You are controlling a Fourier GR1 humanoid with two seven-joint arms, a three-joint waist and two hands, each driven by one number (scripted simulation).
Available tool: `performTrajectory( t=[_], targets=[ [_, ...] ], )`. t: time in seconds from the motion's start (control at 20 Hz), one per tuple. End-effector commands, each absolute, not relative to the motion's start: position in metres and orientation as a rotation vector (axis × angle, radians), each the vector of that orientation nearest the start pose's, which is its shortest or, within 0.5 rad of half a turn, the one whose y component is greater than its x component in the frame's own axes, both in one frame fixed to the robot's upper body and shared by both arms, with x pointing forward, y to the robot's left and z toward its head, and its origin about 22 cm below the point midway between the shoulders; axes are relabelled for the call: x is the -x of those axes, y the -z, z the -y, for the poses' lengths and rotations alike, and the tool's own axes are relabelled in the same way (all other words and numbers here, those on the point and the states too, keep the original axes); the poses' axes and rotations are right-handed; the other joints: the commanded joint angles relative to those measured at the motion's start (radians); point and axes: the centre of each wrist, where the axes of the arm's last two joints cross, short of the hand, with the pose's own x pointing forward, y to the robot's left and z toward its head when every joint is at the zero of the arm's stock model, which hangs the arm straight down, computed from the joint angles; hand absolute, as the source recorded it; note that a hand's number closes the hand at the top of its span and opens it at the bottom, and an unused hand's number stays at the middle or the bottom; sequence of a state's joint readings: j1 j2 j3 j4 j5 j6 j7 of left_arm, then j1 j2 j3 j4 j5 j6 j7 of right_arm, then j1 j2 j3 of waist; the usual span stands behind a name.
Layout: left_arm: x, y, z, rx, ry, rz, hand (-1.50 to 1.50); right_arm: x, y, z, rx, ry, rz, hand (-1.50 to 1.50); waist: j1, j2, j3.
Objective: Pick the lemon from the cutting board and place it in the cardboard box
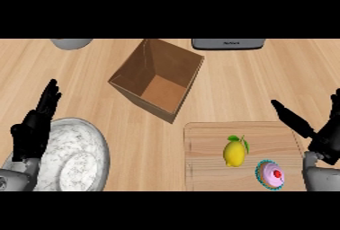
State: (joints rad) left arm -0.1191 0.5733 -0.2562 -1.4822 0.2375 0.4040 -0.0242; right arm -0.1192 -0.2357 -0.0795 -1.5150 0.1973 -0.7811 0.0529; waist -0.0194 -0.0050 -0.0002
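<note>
Nothing is held yet. Both hands are open: left hand (34,128) at left, right hand (317,130) at right. The lemon (234,152) is seen on the cutting board (206,155), lower right. Next, it must be grabbed and carried to the cardboard box (158,78), upper middle.

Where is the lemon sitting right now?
In the head view the lemon lies on the cutting board at the lower right, just left of a pink cupcake and below the open cardboard box.
</note>
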Motion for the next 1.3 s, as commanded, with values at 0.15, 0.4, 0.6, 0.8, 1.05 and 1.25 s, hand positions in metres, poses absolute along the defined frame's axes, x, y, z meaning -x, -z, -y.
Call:
performTrajectory(
  t=[0.15, 0.4, 0.6, 0.8, 1.05, 1.25],
  targets=[
    [-0.239, -0.011, -0.292, -0.378, 0.192, 1.452, 0.00, -0.237, -0.010, 0.247, 1.122, 0.209, 1.543, -1.50, 0.021, 0.000, -0.008],
    [-0.247, -0.015, -0.300, -0.407, 0.183, 1.441, 0.00, -0.201, 0.004, 0.276, 1.152, -0.129, 1.242, -1.50, -0.006, 0.001, -0.012],
    [-0.243, -0.013, -0.295, -0.406, 0.190, 1.441, 0.00, -0.194, -0.006, 0.272, 1.061, -0.319, 1.011, -1.50, 0.010, 0.003, -0.014],
    [-0.243, -0.019, -0.291, -0.374, 0.213, 1.462, 0.00, -0.196, -0.026, 0.246, 0.983, -0.435, 0.829, -1.50, 0.032, 0.002, -0.012],
    [-0.254, -0.021, -0.284, -0.375, 0.214, 1.460, 0.00, -0.219, -0.077, 0.199, 0.926, -0.490, 0.706, -1.50, 0.037, 0.006, -0.005],
    [-0.242, -0.017, -0.290, -0.369, 0.208, 1.454, 0.00, -0.224, -0.085, 0.172, 0.944, -0.456, 0.623, -1.50, 0.040, 0.004, -0.003]
  ],
)
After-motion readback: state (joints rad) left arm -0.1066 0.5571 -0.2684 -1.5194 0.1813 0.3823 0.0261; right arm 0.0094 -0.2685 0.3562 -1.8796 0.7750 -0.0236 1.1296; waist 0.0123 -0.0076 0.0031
